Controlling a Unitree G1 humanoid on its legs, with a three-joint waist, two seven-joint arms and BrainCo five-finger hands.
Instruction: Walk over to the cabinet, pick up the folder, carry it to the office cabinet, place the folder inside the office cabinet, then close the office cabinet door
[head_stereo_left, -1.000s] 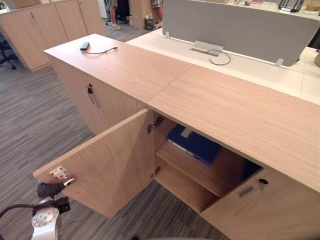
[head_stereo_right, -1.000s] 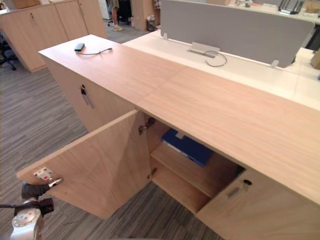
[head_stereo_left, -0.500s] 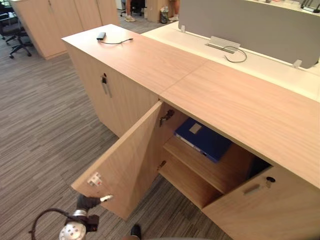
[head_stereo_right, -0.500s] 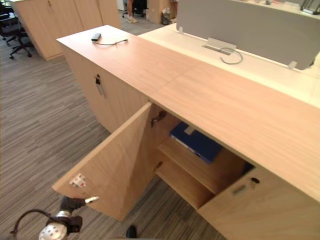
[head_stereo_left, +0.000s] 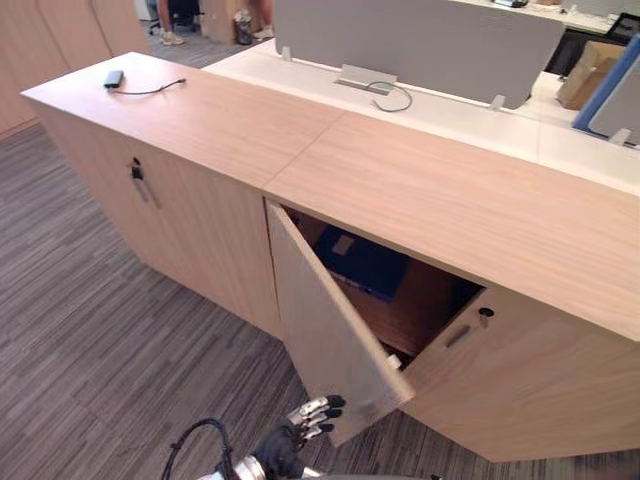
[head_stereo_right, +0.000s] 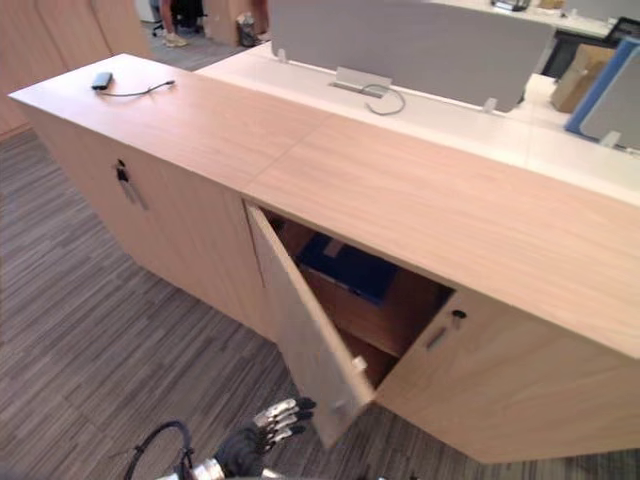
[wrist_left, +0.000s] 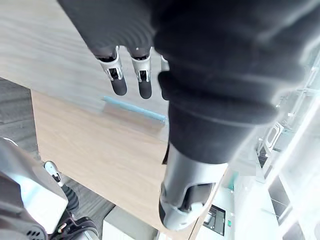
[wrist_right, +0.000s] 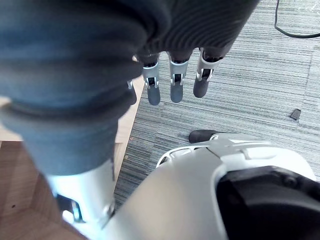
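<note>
Left eye view, entries 1 to 5.

1. Office cabinet (head_stereo_left: 450, 200): wood-grain, running from the upper left to the right edge of the frame.
2. Door (head_stereo_left: 325, 330): centre of frame, hinged on its left side and standing roughly half open. Its free edge points to the lower centre.
3. Folder (head_stereo_left: 365, 262): blue, lying flat on the shelf (head_stereo_left: 400, 320) inside the opening. It looks already placed, so only the closing remains.
4. Left hand (head_stereo_left: 300, 420): lower centre, fingers apart and nearly straight, clamped on nothing. It sits just beside the door's lower free corner, though contact cannot be told. The position suits a flat push on the outer face.
5. Right hand (wrist_right: 172, 82): right wrist view, fingers straight and apart, empty, hanging over the carpet floor (head_stereo_left: 100, 350).

Edges and room: the folder sits back from the shelf's front edge and is judged clear of the door's sweep. The free edge must meet the shut second door (head_stereo_left: 520, 380) at lower right. Open carpet lies at lower left.
</note>
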